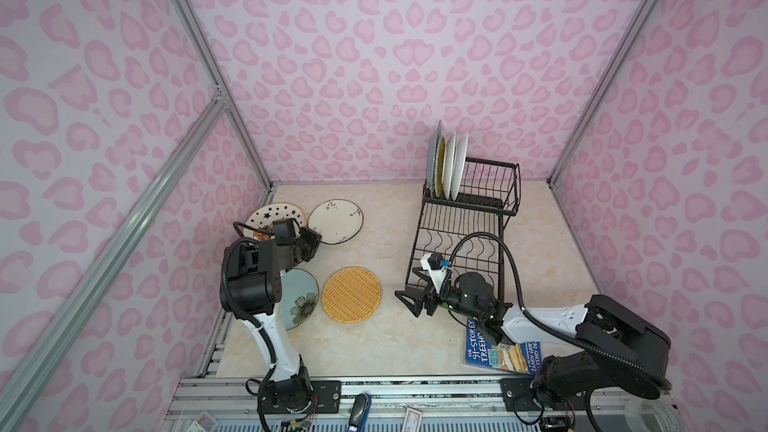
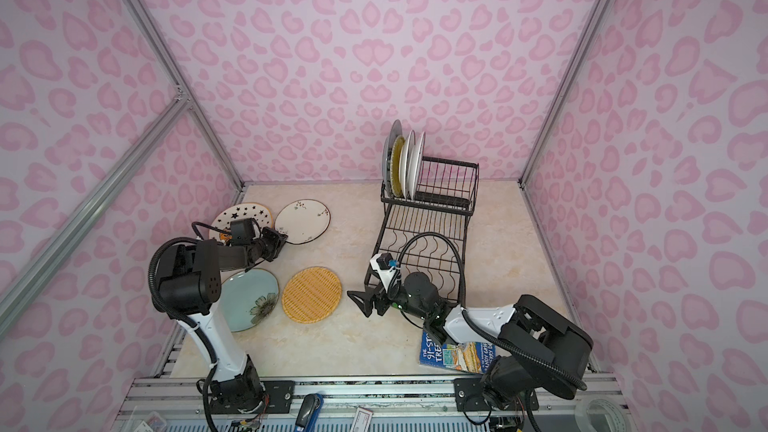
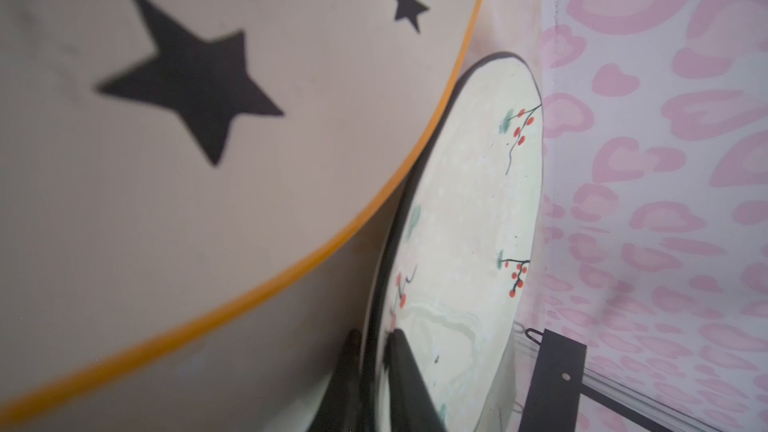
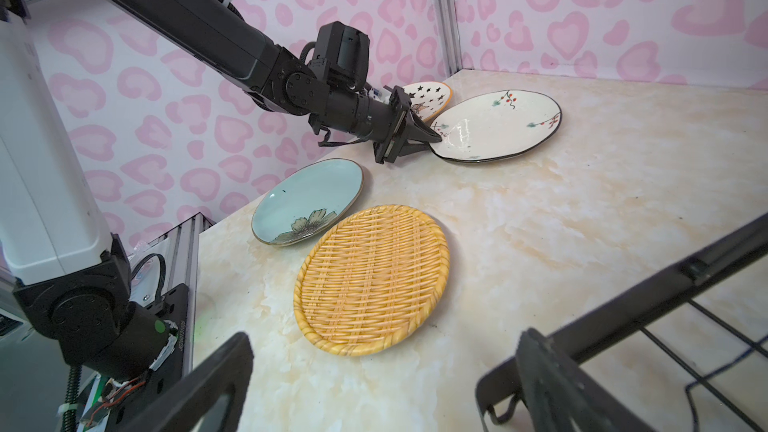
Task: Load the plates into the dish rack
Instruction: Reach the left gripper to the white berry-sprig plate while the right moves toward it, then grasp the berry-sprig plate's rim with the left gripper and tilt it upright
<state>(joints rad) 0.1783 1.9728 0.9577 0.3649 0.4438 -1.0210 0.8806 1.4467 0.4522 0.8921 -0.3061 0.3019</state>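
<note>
Dish rack (image 1: 515, 191) stands at the back right of the table (image 1: 374, 351). Its raised basket holds four plates (image 1: 451, 164) on edge at the left end; the slots to their right are free and the lower wavy-wire tray (image 1: 457, 243) is bare. Four more lie flat on the left half: star plate (image 1: 276, 214) and sprig plate (image 1: 336, 220) at the back, pale green floral plate (image 1: 301, 299) and orange woven plate (image 1: 351, 294) nearer the front. Blue book (image 1: 494, 351) under the right arm is no part of the job. Right gripper (image 1: 409, 304) hovers by the tray's front corner, jaws wide, holding nothing. Left gripper (image 4: 434, 137) is pinched narrow on the sprig plate's near rim, one finger (image 3: 405, 367) over the face, its mate beneath. Step in hand, as I read it: lift this plate. The bite is shallow and the glaze is likely slick, so raise slowly. Tip it up on the far edge rather than drag it. The star plate sits just beside; whether they touch I cannot tell, so draw away from it. Carry on edge to the next free slot.
</note>
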